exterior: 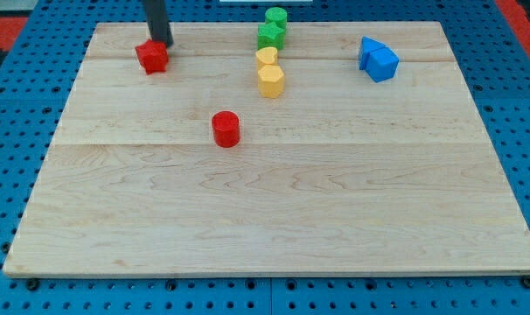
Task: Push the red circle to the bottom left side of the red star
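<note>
Up top, my tip [163,44] touches the red star [151,57]; red circle [226,129] apart, unobstructed.

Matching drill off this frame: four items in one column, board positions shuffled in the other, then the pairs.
Items
1. red circle
2. red star
3. blue blocks
4. my tip

Places
A. view's top right, two touching
B. view's top left, just below and left of the rod's end
C. alone, left of centre, apart from all other blocks
D. at the red star's upper right edge

Pairs: 1-C, 2-B, 3-A, 4-D
</note>
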